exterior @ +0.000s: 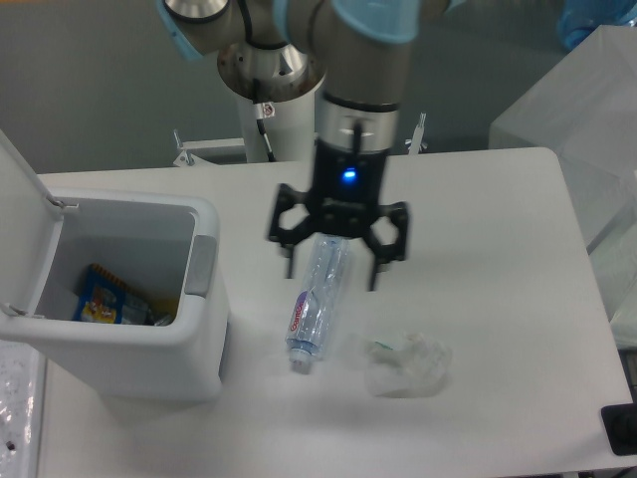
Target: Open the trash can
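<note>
The white trash can (189, 344) stands at the table's left with its lid (18, 214) swung up at the far left. Inside I see colourful wrappers (100, 296). A grey push-button tab (201, 265) shows on its right rim. My gripper (331, 273) hangs open over the upper end of a clear plastic bottle (315, 304), well right of the can. Nothing is held between its fingers (375, 267).
The clear bottle lies on the white table (478, 229) with its cap toward the front. A crumpled clear plastic wrapper (403, 362) sits to the bottle's right. A translucent box (582, 119) stands at the far right, and a dark object (620, 428) at the bottom right corner.
</note>
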Controlling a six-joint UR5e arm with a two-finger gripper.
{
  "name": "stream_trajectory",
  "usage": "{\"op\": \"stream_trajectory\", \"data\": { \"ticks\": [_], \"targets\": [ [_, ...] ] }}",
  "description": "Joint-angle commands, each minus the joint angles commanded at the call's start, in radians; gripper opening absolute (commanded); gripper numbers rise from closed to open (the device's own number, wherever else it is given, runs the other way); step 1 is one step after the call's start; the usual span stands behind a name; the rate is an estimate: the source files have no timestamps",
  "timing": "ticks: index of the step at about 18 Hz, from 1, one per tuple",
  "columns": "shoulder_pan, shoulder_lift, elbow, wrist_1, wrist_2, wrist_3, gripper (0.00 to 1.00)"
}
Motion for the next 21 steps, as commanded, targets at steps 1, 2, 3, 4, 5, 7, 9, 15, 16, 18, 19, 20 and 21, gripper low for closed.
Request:
{"op": "stream_trajectory", "data": {
  "ticks": [1, 2, 3, 4, 5, 7, 9, 15, 16, 18, 19, 20, 21],
  "targets": [
    [0.009, -0.015, -0.002, 0.006, 0.017, 0.028, 1.0],
    [0.018, -0.029, -0.002, 0.012, 0.037, 0.055, 1.0],
    [0.028, -0.04, 0.0, 0.018, 0.054, 0.074, 1.0],
    [0.029, -0.045, 0.002, 0.02, 0.069, 0.091, 1.0],
    [0.031, -0.049, 0.0, 0.022, 0.086, 0.112, 1.0],
    [0.031, -0.063, -0.002, 0.02, 0.112, 0.167, 1.0],
    [0.031, -0.083, 0.0, 0.015, 0.15, 0.222, 1.0],
    [0.051, -0.11, -0.017, -0.011, 0.308, 0.495, 1.0],
    [0.06, -0.118, -0.017, -0.021, 0.311, 0.544, 1.0],
    [0.068, -0.127, -0.006, -0.028, 0.333, 0.63, 1.0],
    [0.068, -0.127, -0.006, -0.029, 0.348, 0.649, 1.0],
    [0.068, -0.127, -0.009, -0.029, 0.353, 0.649, 1.0],
    [0.068, -0.129, -0.012, -0.029, 0.353, 0.649, 1.0]
  ]
}}
